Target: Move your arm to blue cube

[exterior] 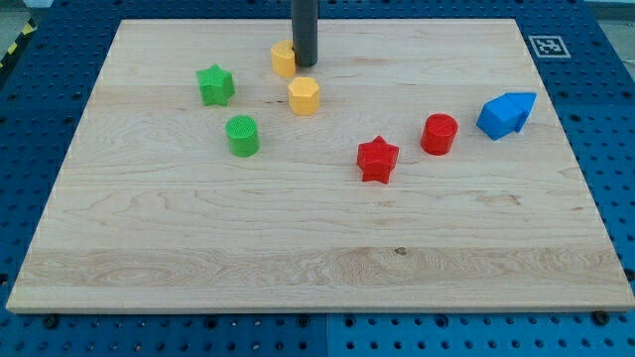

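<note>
My tip (304, 64) is at the view's top centre of the wooden board (317, 268), touching the right side of a yellow block (283, 59). The blue cube (495, 119) lies far to the view's right and a little lower, near the board's right edge. A second blue block (522, 101) touches the cube at its upper right. The tip is well apart from both blue blocks.
A yellow hexagon (304, 96) lies just below the tip. A green star (215, 85) and a green cylinder (242, 135) are to the left. A red star (377, 159) and a red cylinder (439, 134) lie between the tip and the blue cube. A marker tag (548, 46) is at the top right corner.
</note>
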Robot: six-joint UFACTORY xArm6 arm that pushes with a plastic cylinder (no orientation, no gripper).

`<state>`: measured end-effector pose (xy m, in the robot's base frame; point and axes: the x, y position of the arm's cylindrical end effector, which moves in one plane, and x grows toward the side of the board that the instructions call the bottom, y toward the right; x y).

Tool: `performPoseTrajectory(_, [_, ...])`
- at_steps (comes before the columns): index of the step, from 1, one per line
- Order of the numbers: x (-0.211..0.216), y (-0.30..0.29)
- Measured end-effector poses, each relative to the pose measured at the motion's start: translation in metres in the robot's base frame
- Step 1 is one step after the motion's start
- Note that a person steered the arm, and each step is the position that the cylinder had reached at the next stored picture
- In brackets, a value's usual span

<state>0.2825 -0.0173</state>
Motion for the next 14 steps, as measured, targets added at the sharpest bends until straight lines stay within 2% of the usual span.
performPoseTrajectory(1, [0.000,0.049])
performPoseTrajectory(3, [0.000,0.197])
performPoseTrajectory(4, [0.016,0.277])
performPoseTrajectory(5, [0.068,0.341])
performPoseTrajectory(6, [0.112,0.361])
performPoseTrajectory(14, [0.143,0.314])
